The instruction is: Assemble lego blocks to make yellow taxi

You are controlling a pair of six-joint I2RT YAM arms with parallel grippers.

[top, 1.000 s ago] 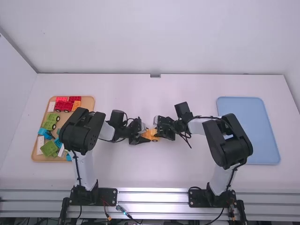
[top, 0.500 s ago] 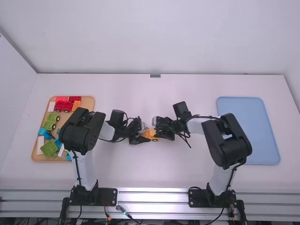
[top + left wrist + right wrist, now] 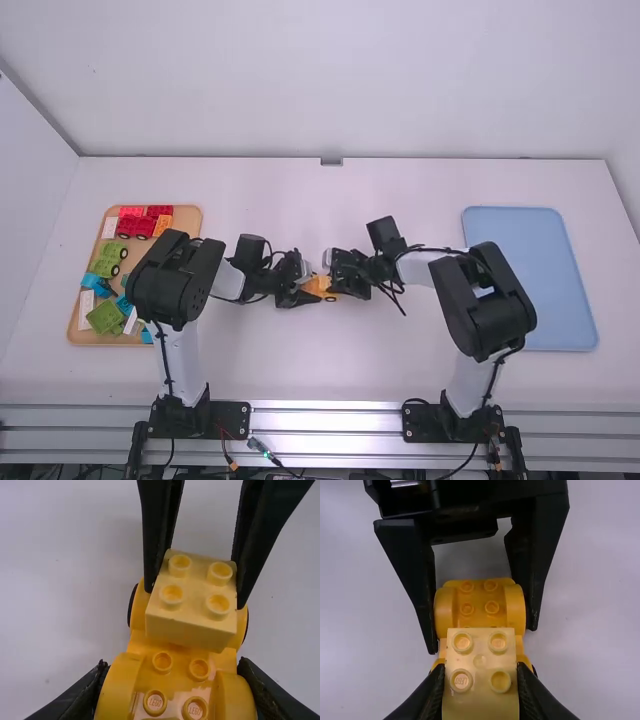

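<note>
Two grippers met over the middle of the white table [image 3: 300,365], both on the yellow build. The left gripper [image 3: 303,297] was closed on the orange-yellow car base [image 3: 182,652], a finger pressed to each fender at its left end. The right gripper [image 3: 340,287] was narrowed around a pale yellow four-stud block [image 3: 480,655] – its fingers against two opposite sides – at the base's right end, between the wheels. Whether the block was fully seated, I couldn't tell.

Over on the left, partly behind the left arm, lay a tan tray [image 3: 188,215] of spare pieces: a red car base [image 3: 137,227] toward the far end, green pieces [image 3: 105,317] farther down, and blue pieces [image 3: 95,283] and white ones among them. On the right sat a blue tray [image 3: 530,235], partly behind the right arm.
</note>
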